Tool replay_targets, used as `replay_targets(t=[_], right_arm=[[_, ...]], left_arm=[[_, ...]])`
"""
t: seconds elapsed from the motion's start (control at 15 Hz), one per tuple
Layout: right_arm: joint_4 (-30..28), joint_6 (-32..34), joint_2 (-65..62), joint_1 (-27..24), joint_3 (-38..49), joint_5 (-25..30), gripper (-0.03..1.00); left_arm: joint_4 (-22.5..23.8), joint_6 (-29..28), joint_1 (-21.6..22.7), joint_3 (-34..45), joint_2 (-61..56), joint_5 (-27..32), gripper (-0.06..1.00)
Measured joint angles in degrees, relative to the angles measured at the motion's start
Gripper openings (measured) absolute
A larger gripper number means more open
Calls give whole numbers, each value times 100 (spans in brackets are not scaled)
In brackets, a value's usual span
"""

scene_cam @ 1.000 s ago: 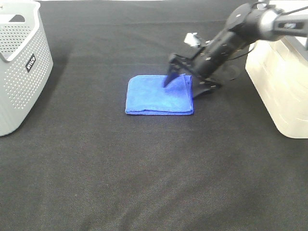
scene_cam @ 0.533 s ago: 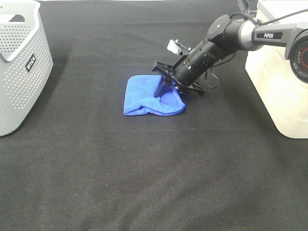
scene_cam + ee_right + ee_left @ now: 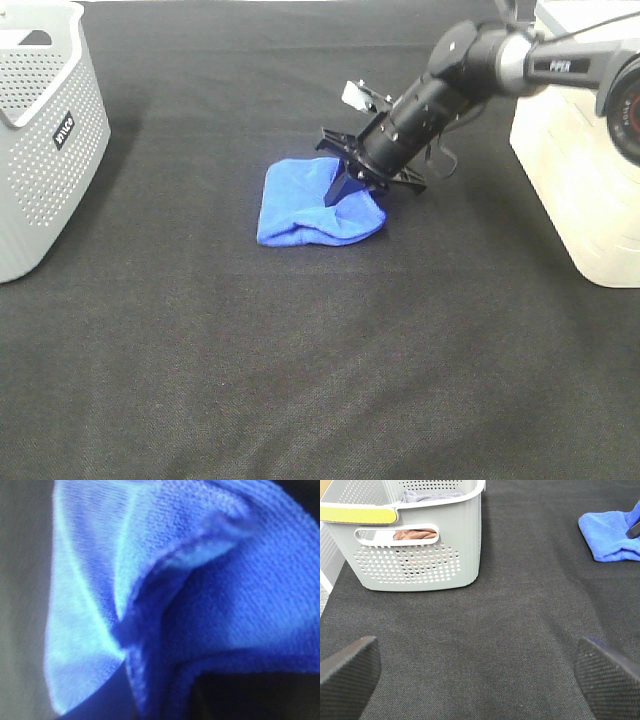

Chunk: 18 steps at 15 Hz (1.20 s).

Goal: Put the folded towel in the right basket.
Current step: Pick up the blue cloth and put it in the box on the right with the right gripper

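Note:
The blue folded towel lies bunched on the black table, its right edge raised. My right gripper reaches in from the right and is shut on that raised edge, one dark finger on top of the cloth. The right wrist view is filled with blue towel folds at close range. The right basket is cream-white and stands at the right edge, apart from the towel. My left gripper is open and empty, low over bare table, out of the high view. The towel also shows in the left wrist view.
A grey perforated basket stands at the far left; the left wrist view shows cloths inside it. Black cloth covers the whole table.
The right gripper closed on the towel's right edge and pushed it left, bunching the flat square. Since half a second ago the gripped edge has hardly moved.

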Motion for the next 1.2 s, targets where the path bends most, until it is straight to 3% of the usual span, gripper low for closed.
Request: replay_targets(t=[0.33,0.53,1.0,1.2], right_arm=[[-34,229,-390,34,-1421,1192,18],[-292,619,-533,34,-2103,1203,18],[-1387,865,-1908,34,-2143,1249,18],[-2636,888,-2722,6,-2143,1261,18]], left_arm=[[0,0,0,0,0,0,98],[0,0,0,0,0,0,98],[0,0,0,0,0,0,98],[0,0,0,0,0,0,98]])
